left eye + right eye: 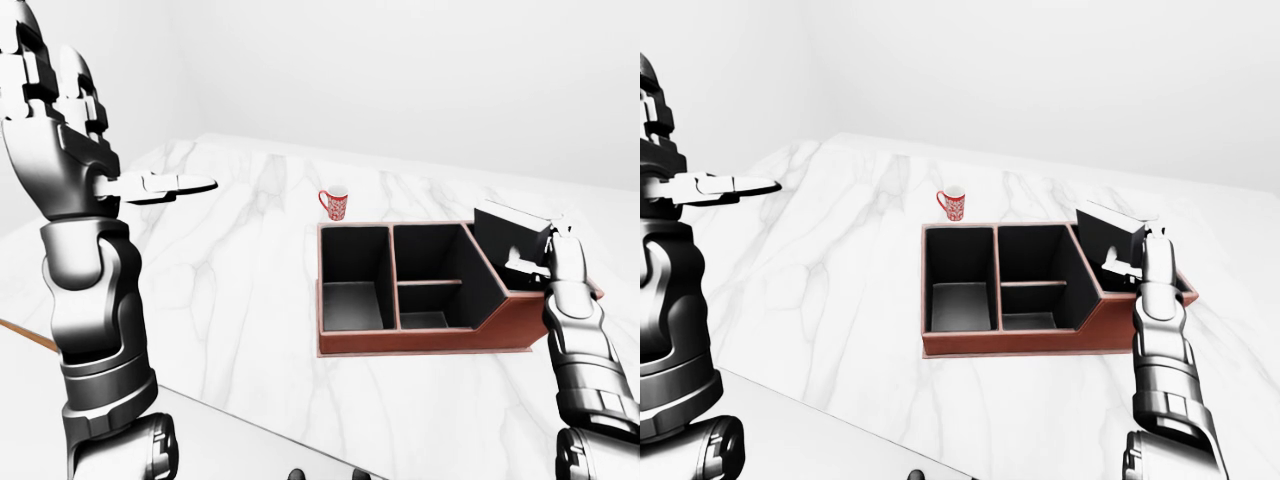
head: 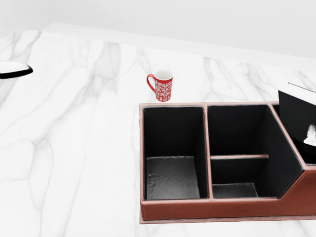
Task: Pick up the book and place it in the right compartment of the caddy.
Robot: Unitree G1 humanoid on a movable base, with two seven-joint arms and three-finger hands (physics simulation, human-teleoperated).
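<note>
The book (image 1: 503, 233) is black with a white page edge. It stands tilted over the right compartment of the brown caddy (image 1: 420, 342), with its lower part dipping inside. My right hand (image 1: 543, 258) is shut on the book's right side; in the head view only the book's corner (image 2: 295, 112) and a fingertip (image 2: 310, 133) show at the right edge. My left hand (image 1: 172, 185) hangs raised far to the left over the marble, fingers stretched out flat and open, holding nothing.
A red patterned mug (image 2: 162, 85) stands just above the caddy's left compartment in the head view. The caddy's left and split middle compartments (image 2: 237, 148) hold nothing. The white marble table (image 1: 230, 290) ends at a near edge at the bottom left of the left-eye view.
</note>
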